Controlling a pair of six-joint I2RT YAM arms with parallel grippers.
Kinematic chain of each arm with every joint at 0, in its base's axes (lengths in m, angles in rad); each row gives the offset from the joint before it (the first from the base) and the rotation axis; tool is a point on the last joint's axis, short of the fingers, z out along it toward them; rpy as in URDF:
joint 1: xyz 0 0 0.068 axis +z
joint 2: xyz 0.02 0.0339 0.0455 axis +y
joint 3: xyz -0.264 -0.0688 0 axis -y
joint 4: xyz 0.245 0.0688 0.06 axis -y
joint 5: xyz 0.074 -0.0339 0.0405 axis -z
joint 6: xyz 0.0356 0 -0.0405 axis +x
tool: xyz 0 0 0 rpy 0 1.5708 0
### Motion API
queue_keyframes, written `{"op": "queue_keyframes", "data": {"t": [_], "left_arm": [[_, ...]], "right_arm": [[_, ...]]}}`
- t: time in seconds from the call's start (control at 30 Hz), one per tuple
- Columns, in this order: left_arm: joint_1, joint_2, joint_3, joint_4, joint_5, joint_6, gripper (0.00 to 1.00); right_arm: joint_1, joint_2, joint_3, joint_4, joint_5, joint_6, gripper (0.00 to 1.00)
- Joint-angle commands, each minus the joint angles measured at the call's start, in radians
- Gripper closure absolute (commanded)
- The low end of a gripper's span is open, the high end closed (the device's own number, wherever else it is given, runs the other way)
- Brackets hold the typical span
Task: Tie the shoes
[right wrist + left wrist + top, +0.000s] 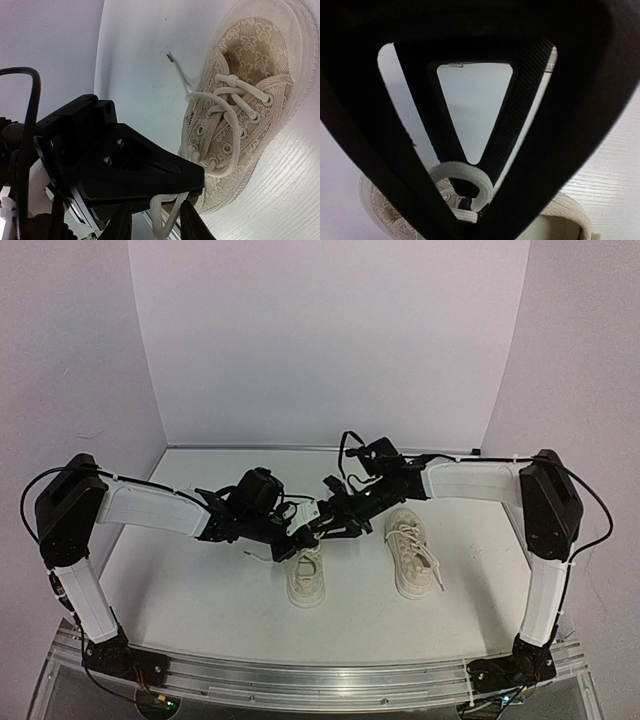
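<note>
two cream-white sneakers are seen on the white table [180, 590]. the left sneaker [305, 580] lies just beneath the point where both grippers meet. the right sneaker [412, 552] sits beside it, apart and untouched.

the left gripper [470, 202] is pressed together at its tips, and a flat curl of white lace [462, 172] is pinched there above the left sneaker. the right gripper [156, 227] is held close against the left one. its fingers [192, 226] are spread apart, with two strands of the same lace hanging in the gap. no clamping on them can be made out. a free end with its clear aglet [170, 58] lies loose on the table beside the shoe.

the lace is judged to be thin, limp and very light. no shape will be kept by it once released, and it can be expected to slide through smooth fingers if gripped only lightly. it is best taken low, near the base of the loop and close to the eyelets. there, little slack is left to flop.

the sneaker itself is judged small and light, with a soft patterned fabric upper and a firmer chunky sole. it could easily be dragged or tipped by a strong pull on the lace, so tension should be applied gently and between the two grippers rather than against the shoe.
</note>
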Motion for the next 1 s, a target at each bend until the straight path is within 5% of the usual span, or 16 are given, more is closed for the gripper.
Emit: {"op": "queue_keyframes", "data": {"t": [0.0,0.4,0.63,0.97], "left_arm": [[0.002,-0.011,0.023,0.050,0.003,-0.018,1.00],[0.002,-0.007,0.025,0.067,0.013,-0.026,1.00],[0.002,-0.006,0.034,0.060,0.018,-0.024,0.99],[0.124,-0.127,0.062,-0.147,0.099,-0.047,0.55]], "right_arm": [[0.013,0.016,-0.007,0.047,0.012,0.009,0.72],[0.018,0.033,-0.039,0.060,0.037,0.018,0.75],[0.018,0.048,-0.013,0.062,0.032,0.016,0.97],[0.018,0.027,-0.024,0.059,0.046,0.012,1.00]]}}
